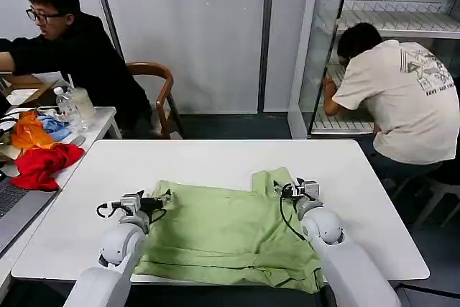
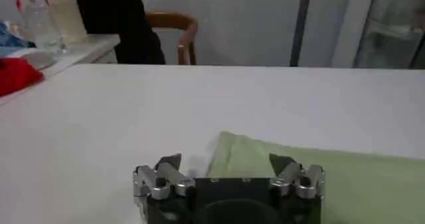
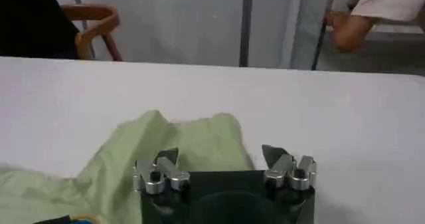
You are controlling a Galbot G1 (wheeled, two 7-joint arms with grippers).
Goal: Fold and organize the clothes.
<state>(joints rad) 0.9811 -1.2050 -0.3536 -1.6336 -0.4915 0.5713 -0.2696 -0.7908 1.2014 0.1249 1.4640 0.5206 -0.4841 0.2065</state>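
I have a white surface [image 1: 215, 159] across the middle of the head view, and the light green shirt [image 1: 223, 231] lies spread on its near half, reaching down to the near edge of the table. One sleeve sticks up near the centre right, and the cloth is bunched into a fold along its lower edge.

My left tool [image 1: 159, 199] sits at the shirt's left edge, lower left of centre. In its wrist view the left tool [image 2: 226, 165] has both fingers spread wide with nothing between them, the corner of the shirt [image 2: 319, 179] just past the tips. My right tool [image 1: 287, 188] is at the raised sleeve, right of centre. Its own camera shows the right tool [image 3: 219, 160] gaping too, holding nothing, the crumpled sleeve [image 3: 166, 145] under and ahead of it.

At the left of the frame a second table [image 1: 93, 124] carries a red cloth [image 1: 43, 165], an orange cloth [image 1: 29, 134] and a plastic bottle [image 1: 68, 109]. A wooden chair [image 1: 158, 91] stands behind it against pale wall panels. A glass-doored cabinet [image 1: 374, 26] with wire shelves fills the upper right.
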